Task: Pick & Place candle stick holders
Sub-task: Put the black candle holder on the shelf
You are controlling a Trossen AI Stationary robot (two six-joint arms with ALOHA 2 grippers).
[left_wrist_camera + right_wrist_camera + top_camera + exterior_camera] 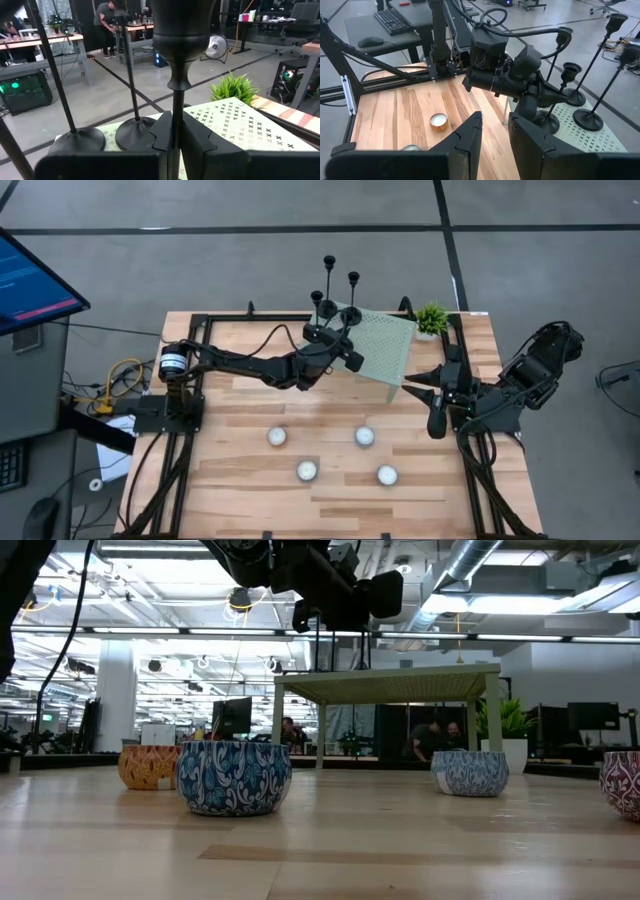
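The left gripper reaches from the table's left side over the near-left edge of the pale perforated stand at the back of the wooden table, its fingers clamped on the thin stem of one black candle stick holder, whose base is hidden behind the gripper in the wrist view. In the high view that held holder is hard to pick out against the dark arm. Three more candle stick holders stand upright on the stand's far-left part; their tops are cut off in the left wrist view. Four tealight candles sit spread across the front half of the table, well apart from the stand. A small green plant stands just beside the stand's far right corner. The right gripper waits at the table's right edge, its fingers slightly apart and holding nothing. A monitor is partly cut off at far left. Beyond the table lies grey floor, and the low view shows an open office with desks and people, small and indistinct.
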